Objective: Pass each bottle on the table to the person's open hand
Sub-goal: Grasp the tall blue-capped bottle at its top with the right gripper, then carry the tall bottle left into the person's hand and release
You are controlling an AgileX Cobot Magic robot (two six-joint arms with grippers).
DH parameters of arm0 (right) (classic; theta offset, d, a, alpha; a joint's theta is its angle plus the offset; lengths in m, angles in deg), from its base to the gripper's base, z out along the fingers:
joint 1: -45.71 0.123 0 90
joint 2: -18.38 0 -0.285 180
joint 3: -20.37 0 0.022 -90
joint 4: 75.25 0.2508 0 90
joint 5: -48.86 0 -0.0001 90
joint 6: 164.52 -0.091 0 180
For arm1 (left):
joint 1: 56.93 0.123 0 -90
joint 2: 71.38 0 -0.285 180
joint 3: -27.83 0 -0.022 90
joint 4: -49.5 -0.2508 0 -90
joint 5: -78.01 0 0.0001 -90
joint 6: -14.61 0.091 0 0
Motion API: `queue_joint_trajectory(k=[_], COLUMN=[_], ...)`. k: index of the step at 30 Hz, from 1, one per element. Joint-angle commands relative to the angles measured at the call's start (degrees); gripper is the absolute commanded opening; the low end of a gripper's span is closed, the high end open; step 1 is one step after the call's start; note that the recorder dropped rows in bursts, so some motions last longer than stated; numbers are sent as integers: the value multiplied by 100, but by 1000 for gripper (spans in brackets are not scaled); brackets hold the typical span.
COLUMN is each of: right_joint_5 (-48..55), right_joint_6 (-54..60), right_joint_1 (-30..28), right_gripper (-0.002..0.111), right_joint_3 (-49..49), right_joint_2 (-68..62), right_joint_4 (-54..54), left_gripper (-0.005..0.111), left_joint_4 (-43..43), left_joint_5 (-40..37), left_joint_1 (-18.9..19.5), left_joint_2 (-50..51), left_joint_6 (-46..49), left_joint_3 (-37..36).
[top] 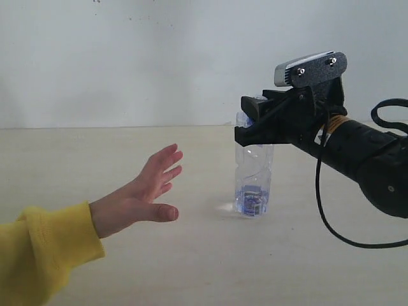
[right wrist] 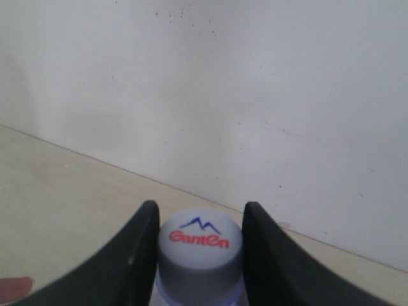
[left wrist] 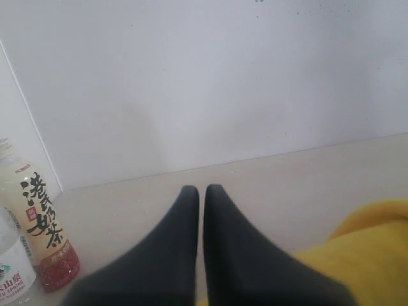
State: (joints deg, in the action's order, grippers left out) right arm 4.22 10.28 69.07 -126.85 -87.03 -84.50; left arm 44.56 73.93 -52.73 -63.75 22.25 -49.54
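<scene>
Right wrist view: white cap [right wrist: 199, 245] reads "Ganten" in red, w/ a small blue mountain outline above it. Right tool [right wrist: 201, 205] pinches that cap, one dark finger snug on each side, no gap visible.

Exterior view has the clear bottle [top: 254, 175] upright at centre frame, base on the tabletop [top: 191, 261]. It has a blue-and-white label low on its body, print too small to read. Right tool comes in from the right of frame at the bottle's top, w/ a grey camera box above it & a black cable [top: 326, 220] looping under the arm. Person's hand [top: 143, 194] is open at centre-left, fingers pointing toward the bottle but apart from it. Yellow sleeve [top: 44, 252] fills the lower-left corner.

Left wrist view: left tool [left wrist: 199, 191] pressed together, only a hairline slit btwn the fingers. Tea bottle [left wrist: 41, 233] stands on the tabletop: pale yellow, bold black characters down the front, red base. Small clear bottle [left wrist: 11, 271] is just beside it, label partly cut off, can't read it.

Tabletop is pale beige w/ faint grain. Wall [top: 127, 57] behind is plain white w/ a few dark specks.
</scene>
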Motion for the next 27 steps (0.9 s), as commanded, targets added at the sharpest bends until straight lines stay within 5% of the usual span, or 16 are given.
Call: queue_joint_trajectory(k=[1, 9, 27], right_joint_5=[12, -361, 320], right_joint_6=[-100, -939, -1166], right_joint_1=[-48, 6, 1713], right_gripper=[0, 0, 0], right_joint_3=[-32, -59, -1286], right_joint_2=[-34, 271, 435], right_joint_4=[-30, -994, -1205], left_gripper=[4, 4, 4], left_joint_4=[-5, -5, -5], left_joint_5=[28, 28, 28], left_joint_1=[-4, -4, -4], left_joint_2=[16, 16, 16], left_joint_6=[13, 13, 13], left_joint_3=[16, 16, 16])
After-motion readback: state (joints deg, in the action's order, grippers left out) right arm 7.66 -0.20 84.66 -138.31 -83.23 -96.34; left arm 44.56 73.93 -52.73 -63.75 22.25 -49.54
